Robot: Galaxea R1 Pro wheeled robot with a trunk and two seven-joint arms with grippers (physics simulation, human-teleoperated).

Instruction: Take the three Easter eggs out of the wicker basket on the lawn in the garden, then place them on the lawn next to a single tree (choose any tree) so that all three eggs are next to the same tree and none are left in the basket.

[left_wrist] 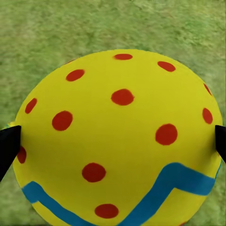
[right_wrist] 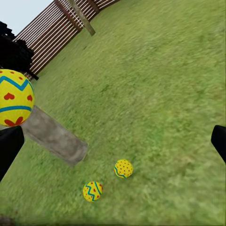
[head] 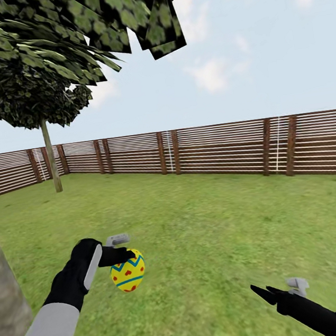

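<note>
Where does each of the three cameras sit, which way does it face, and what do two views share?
Head view: from the robot's head, facing the fence across the lawn; both arms show.
Left wrist view: on the left arm, facing down onto the held egg; black fingertips flank it.
Right wrist view: on the right arm, facing down at two eggs on the grass beside the trunk; the open tool's tips show.
Shared: all three show the held egg.

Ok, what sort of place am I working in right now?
A fenced garden, outdoors: mottled green lawn underfoot, a brown slatted wooden fence around it, and a thick grey-brown tree trunk close by under open sky.
</note>
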